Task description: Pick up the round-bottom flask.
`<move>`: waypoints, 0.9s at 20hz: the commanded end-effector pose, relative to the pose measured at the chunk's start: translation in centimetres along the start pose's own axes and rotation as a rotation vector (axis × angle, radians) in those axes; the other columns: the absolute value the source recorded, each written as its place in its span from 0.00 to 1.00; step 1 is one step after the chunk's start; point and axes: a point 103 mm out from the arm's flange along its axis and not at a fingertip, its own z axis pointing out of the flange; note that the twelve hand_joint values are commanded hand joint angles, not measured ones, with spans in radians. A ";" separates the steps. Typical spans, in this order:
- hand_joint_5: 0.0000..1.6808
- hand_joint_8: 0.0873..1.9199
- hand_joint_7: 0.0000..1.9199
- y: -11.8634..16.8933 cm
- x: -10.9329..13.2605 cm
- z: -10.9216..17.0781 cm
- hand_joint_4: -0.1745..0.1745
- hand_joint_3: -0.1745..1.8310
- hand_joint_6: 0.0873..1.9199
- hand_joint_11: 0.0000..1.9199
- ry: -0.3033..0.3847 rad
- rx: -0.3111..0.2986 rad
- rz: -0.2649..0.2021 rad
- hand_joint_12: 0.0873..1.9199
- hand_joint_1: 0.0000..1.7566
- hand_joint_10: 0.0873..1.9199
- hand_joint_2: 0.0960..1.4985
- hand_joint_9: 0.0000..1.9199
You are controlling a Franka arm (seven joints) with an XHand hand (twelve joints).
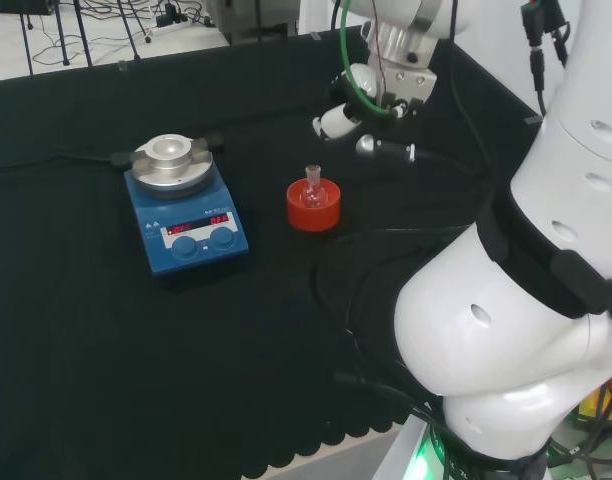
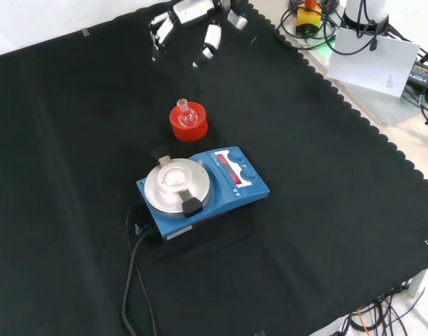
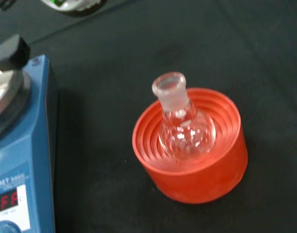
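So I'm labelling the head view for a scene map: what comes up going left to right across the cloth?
Blue hotplate stirrer with round silver top plate → small clear glass round-bottom flask seated in its red ribbed ring stand → black and white robot hand → white arm links.

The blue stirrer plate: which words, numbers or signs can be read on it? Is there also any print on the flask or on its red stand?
Blue stirrer plate, red lit displays: too small to read in the head and front views; one reads "OFF" in the wrist view.
White print on its front panel: only partly visible, not readable.
Round-bottom flask: no print visible.
Red stand: no print visible.
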 end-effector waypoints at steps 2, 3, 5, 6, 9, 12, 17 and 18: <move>0.35 0.32 0.22 2.3 -1.0 3.9 0.32 0.45 0.00 0.00 0.036 -0.003 -0.002 0.69 0.51 0.32 0.36 0.27; 0.35 0.32 0.22 2.3 -1.1 4.4 0.33 0.46 0.00 0.00 0.040 0.005 0.002 0.69 0.52 0.32 0.34 0.27; 0.36 0.32 0.23 2.3 -1.5 5.3 0.33 0.47 0.00 0.00 0.047 0.015 0.010 0.69 0.53 0.32 0.32 0.27; 0.37 0.32 0.23 2.2 -1.7 5.8 0.34 0.47 0.00 0.00 0.058 0.020 0.013 0.69 0.53 0.32 0.31 0.27; 0.37 0.32 0.23 2.2 -2.1 7.3 0.34 0.47 0.00 0.00 0.080 0.035 0.023 0.69 0.52 0.32 0.30 0.27; 0.37 0.32 0.23 2.2 -2.4 8.3 0.34 0.47 0.00 0.00 0.089 0.040 0.022 0.70 0.52 0.32 0.30 0.27; 0.37 0.32 0.23 2.3 -3.1 9.4 0.34 0.47 0.00 0.00 0.108 0.044 0.030 0.70 0.51 0.32 0.30 0.27; 0.37 0.32 0.23 2.3 -3.2 9.6 0.34 0.47 0.00 0.00 0.116 0.044 0.033 0.70 0.51 0.32 0.29 0.27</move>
